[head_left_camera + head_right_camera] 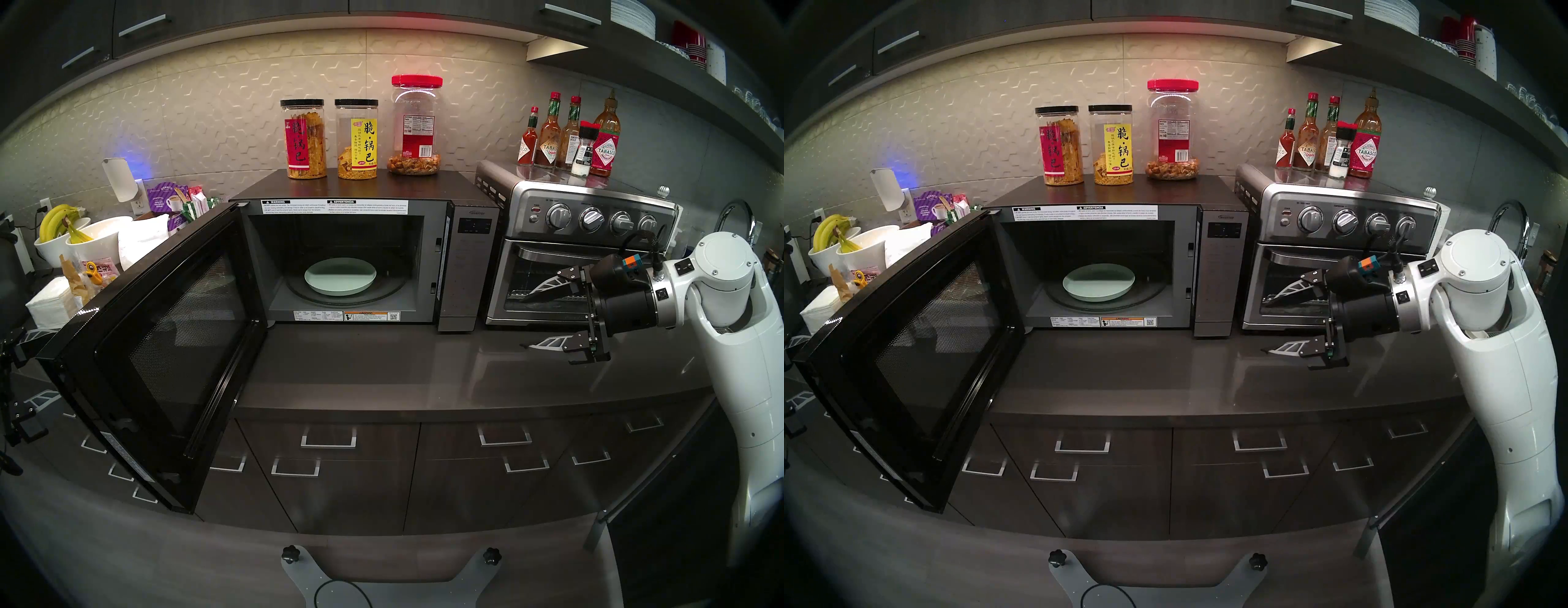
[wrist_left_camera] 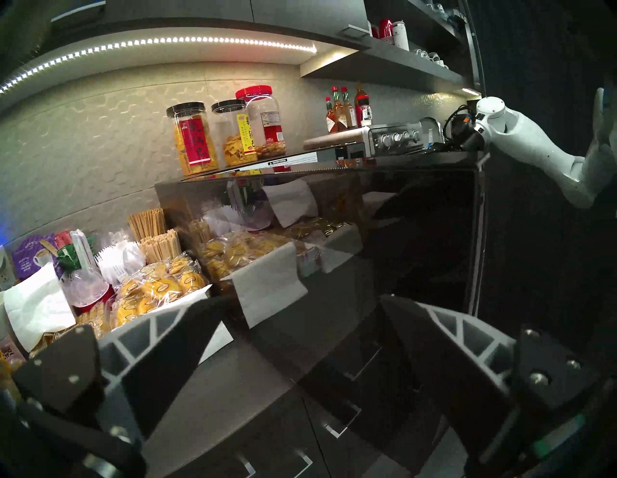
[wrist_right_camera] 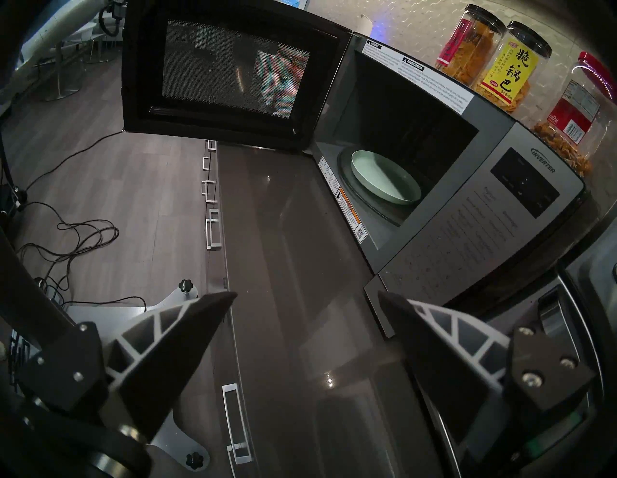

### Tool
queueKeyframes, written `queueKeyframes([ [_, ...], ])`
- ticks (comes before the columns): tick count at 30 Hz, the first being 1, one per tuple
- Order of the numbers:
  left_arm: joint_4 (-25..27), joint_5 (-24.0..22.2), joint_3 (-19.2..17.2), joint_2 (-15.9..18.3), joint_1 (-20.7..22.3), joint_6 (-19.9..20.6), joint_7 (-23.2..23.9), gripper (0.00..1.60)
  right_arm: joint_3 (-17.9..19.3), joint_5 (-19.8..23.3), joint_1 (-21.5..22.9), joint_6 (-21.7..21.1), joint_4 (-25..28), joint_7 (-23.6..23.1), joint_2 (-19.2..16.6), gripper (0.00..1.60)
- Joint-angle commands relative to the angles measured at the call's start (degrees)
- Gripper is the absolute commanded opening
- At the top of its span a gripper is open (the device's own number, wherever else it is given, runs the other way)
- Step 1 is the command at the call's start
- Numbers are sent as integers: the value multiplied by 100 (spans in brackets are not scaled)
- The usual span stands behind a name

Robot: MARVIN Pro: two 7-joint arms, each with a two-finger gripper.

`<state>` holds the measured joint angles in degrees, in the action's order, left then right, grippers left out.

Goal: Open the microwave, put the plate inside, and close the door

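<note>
The black microwave [image 1: 466, 263] stands on the counter with its door [image 1: 161, 339] swung wide open to the left. The mint-green plate [image 1: 339, 277] lies flat on the turntable inside, also seen in the right wrist view [image 3: 384, 180]. My right gripper [image 1: 526, 322] is open and empty, hovering over the counter in front of the toaster oven, right of the microwave. My left gripper [image 2: 298, 300] is open and empty on the outer side of the door [image 2: 417, 250], near its free edge. Its fingers [image 1: 40, 337] show at the head view's far left. I cannot tell if they touch the door.
A stainless toaster oven [image 1: 585, 263] with sauce bottles [image 1: 568, 131] on top stands right of the microwave. Three snack jars [image 1: 358, 140] sit on the microwave. Banana bowls [image 1: 63, 229], napkins and snack packs crowd the counter left of the door. Bare counter [image 1: 382, 365] lies in front.
</note>
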<state>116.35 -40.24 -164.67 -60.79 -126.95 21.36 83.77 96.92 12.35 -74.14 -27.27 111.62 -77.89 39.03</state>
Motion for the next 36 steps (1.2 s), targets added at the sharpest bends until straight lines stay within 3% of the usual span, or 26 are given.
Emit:
queueKeyframes([
  [1, 84, -98, -33, 110, -9, 28, 123, 160, 6, 60, 91, -4, -14, -47, -3, 160],
  [10, 183, -105, -25, 142, 72, 85, -43, 160, -3, 75, 94, -3, -18, -39, -15, 160],
  [36, 713, -117, 928, 161, 528, 339, -668, 160, -14, 99, 91, 1, -18, -20, -36, 160],
])
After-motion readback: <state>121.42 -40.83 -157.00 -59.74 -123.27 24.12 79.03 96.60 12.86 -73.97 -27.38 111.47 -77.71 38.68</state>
